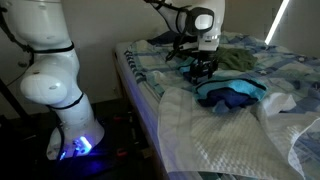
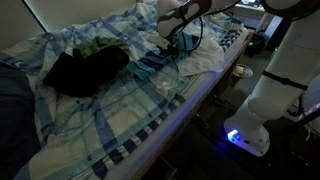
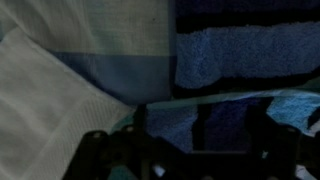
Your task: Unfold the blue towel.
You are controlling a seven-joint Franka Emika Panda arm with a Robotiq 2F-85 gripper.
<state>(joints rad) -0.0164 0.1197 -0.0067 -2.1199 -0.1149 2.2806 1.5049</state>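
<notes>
The blue towel (image 1: 232,93) lies bunched on the bed, partly on the white blanket, showing bright blue and dark navy stripes. In an exterior view it appears as a small striped patch (image 2: 152,65) near the bed's edge. My gripper (image 1: 201,70) hangs just above the towel's near-left end, fingers pointing down and apart. It stands right beside the towel (image 2: 176,45). In the wrist view the towel (image 3: 240,50) fills the upper right, and the gripper (image 3: 203,118) is a dark shape at the bottom, open, with striped cloth showing between its fingers. Nothing is gripped.
A large white waffle blanket (image 1: 225,140) lies on the bed near its edge and shows in the wrist view (image 3: 40,110). The pale blue patterned bedsheet (image 2: 120,120) covers the mattress. A heap of dark clothes (image 2: 85,70) lies further along. The robot's base (image 1: 55,90) stands beside the bed.
</notes>
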